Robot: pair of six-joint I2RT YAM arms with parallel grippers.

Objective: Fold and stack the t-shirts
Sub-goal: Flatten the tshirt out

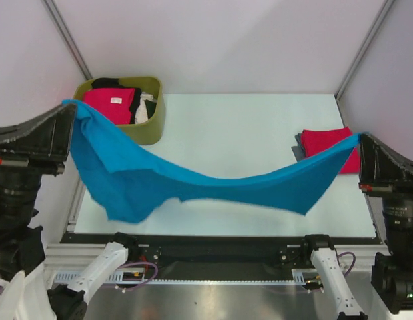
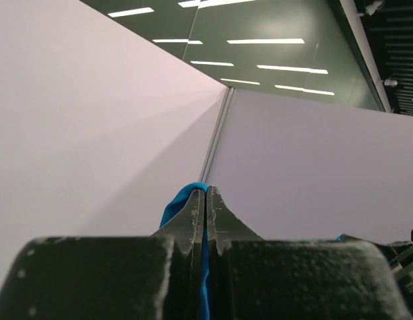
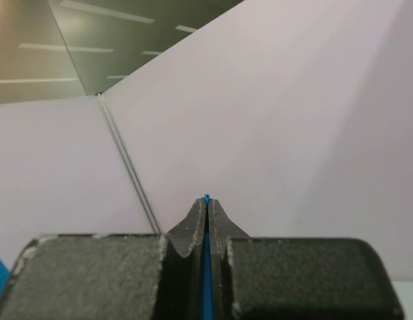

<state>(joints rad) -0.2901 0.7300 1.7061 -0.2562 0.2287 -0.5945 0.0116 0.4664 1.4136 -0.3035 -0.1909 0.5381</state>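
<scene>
Top external view shows the left gripper (image 1: pixel 71 107) and right gripper (image 1: pixel 360 137) each clamped tight on an end of the bright blue cloth t-shirt (image 1: pixel 193 180), which sags between them above the pale table (image 1: pixel 246 127).

Overhead looks down, wrists upward, sharing blue t-shirt (image 1: pixel 213 183)
</scene>
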